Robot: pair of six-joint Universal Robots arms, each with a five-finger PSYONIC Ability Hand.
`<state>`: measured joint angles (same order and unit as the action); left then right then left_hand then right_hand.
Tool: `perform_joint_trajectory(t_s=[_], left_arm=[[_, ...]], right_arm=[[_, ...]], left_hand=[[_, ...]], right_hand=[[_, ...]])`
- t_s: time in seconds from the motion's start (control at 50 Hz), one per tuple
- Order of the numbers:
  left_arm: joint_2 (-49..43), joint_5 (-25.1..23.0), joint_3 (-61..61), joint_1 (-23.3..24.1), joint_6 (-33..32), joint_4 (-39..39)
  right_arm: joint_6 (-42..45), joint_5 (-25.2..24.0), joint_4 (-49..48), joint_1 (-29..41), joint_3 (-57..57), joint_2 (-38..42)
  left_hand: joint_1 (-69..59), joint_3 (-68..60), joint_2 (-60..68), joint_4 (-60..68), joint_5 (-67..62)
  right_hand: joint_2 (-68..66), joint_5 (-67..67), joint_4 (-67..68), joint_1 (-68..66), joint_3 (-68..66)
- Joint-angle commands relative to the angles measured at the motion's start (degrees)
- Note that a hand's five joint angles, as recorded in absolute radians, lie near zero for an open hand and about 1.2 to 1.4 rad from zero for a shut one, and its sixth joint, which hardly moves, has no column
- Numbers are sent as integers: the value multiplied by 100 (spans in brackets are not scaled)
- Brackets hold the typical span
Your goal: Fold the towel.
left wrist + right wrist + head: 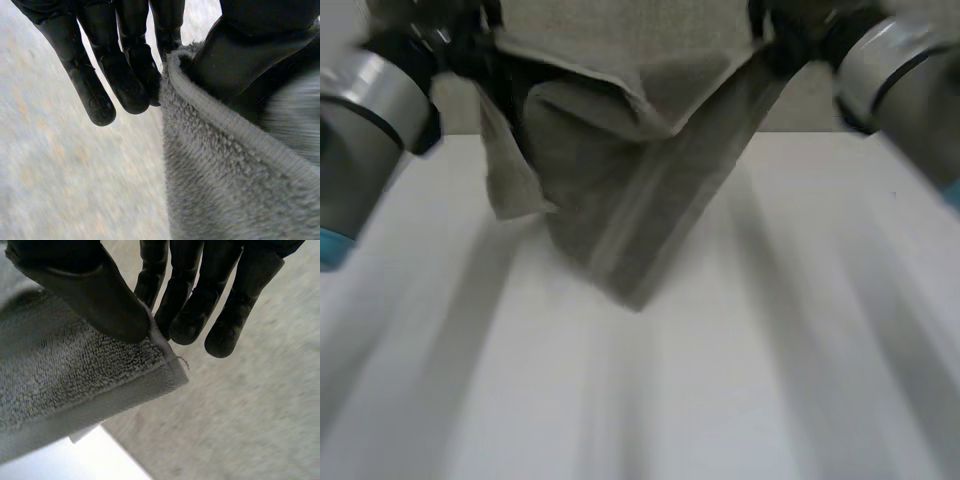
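Grey towel [620, 170] hangs upper centre over the white table [770, 350]; left hand [460, 50], upper left, pinches its edge between thumb and fingers, right hand [790, 38], upper right, a corner.

Grey joints, light-blue caps (both sides): left arm [365, 120], right arm [885, 60]. Matte black, blunt-tipped: left robot hand [120, 75], right robot hand [200, 300].

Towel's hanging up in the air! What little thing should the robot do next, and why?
Probably lower both hands so the towel spreads out on the table. The left hand pinches its edge, the right hand pinches a corner, and it hangs crumpled between them, so it likely needs to lie flat before folding.
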<state>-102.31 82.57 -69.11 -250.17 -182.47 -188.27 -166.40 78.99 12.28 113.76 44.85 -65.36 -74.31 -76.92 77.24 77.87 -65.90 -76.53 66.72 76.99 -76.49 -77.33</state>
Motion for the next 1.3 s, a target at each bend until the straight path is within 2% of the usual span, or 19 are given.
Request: perform_joint_trajectory(t_s=[0.02,0.1,0.22,0.26,0.32,0.42,0.5,0.52,0.54,0.58,0.68,0.76,0.86,0.94,1.02,1.06,1.18,1.22,1.3], left_arm=[[817,-39,327,-84,9,694],[1090,-57,275,-85,-8,1064],[1064,-162,-103,-234,-43,1188],[898,-363,-453,-479,-96,1179],[312,-609,-691,-550,-314,1170],[-717,-786,-596,-621,-1034,1205],[-1535,-760,166,-621,-1825,1188],[-1537,-760,169,-621,-1827,1188],[-1685,-751,570,-621,-1941,1188],[-1757,-743,969,-612,-1924,1188],[-1739,-751,2270,-515,-1537,1100],[-1538,-690,3261,-463,-942,916],[-1230,-707,3220,-463,-782,889],[-1124,-699,2771,-515,-799,924],[-949,-769,1466,-699,-817,872],[-869,-778,978,-805,-852,836],[-773,-1075,-697,-1112,-1229,503],[-773,-1217,-1087,-1148,-1379,397],[-887,-1568,-1964,-1157,-2001,55]], right_arm=[[11,11,731,-336,-293,-1275],[47,-68,1205,-696,-346,-1576],[108,-253,1523,-961,-275,-1576],[126,-367,1611,-1005,-223,-1541],[302,-560,1690,-996,102,-1233],[917,-481,1664,-891,296,-636],[1136,-9,1349,-681,-220,205],[1154,263,1138,-523,-562,504],[1154,266,1136,-521,-565,507],[1181,703,760,-241,-1352,936],[1058,1012,434,-187,-2478,1096],[803,1048,389,-161,-2851,982],[161,942,442,-196,-2851,595],[134,628,783,-327,-2282,402],[310,257,1084,-504,-1691,164],[529,-40,1250,-618,-913,-11],[1084,-218,1198,-732,595,-91],[1530,-209,1058,-767,1627,-222],[1840,-209,679,-776,2651,-354]], left_hand=[[-569,-308,276,213,-410],[-569,-308,276,213,-410],[-569,-308,276,213,-410],[-569,-308,276,213,-410],[-569,-308,276,213,-410],[-569,-308,276,213,-410],[-569,-308,276,213,-410],[-569,-308,276,213,-410],[-569,-308,276,213,-410],[-569,-308,276,213,-410],[-569,-308,276,213,-410],[-569,-308,276,213,-410],[-569,-308,276,213,-410],[-569,-308,276,213,-410],[-569,-308,276,213,-410],[-569,-308,276,213,-410],[-569,-308,276,213,-410],[-569,-308,276,213,-410],[-569,-308,276,213,-410]], right_hand=[[-347,328,301,-351,-267],[-347,328,301,-351,-267],[-347,328,301,-351,-267],[-347,328,301,-351,-267],[-347,328,301,-351,-267],[-347,328,301,-351,-267],[-347,328,301,-351,-267],[-347,328,301,-351,-267],[-347,328,301,-351,-267],[-347,328,301,-351,-267],[-347,328,301,-351,-267],[-347,328,301,-351,-267],[-347,328,301,-351,-267],[-347,328,301,-351,-267],[-347,328,301,-351,-267],[-347,328,301,-351,-267],[-347,328,301,-351,-267],[-347,328,301,-351,-267],[-347,328,301,-351,-267]])
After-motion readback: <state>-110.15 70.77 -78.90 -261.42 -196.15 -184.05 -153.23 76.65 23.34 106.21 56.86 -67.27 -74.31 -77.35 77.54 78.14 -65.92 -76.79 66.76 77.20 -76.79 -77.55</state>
